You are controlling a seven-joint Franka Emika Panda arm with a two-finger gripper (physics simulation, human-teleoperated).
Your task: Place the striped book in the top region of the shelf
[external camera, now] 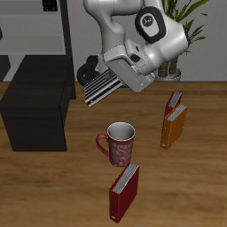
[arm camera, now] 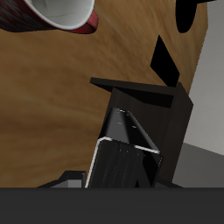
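Observation:
My gripper (external camera: 115,78) is shut on the striped book (external camera: 100,89) and holds it in the air, tilted, above the table. The book hangs beside the upper front corner of the black shelf (external camera: 35,106), apart from it and about level with its flat top. In the wrist view the book (arm camera: 122,153) juts out from the gripper, its dark cover and pale edge toward the shelf (arm camera: 162,101) beyond it. The fingertips themselves show on either side of the book.
A dark red patterned mug (external camera: 117,142) stands on the table below the gripper and shows in the wrist view (arm camera: 61,13). A dark red book (external camera: 124,191) stands near the front edge. An orange book (external camera: 174,124) stands beside the mug. A tall grey rack (external camera: 44,27) rises behind the shelf.

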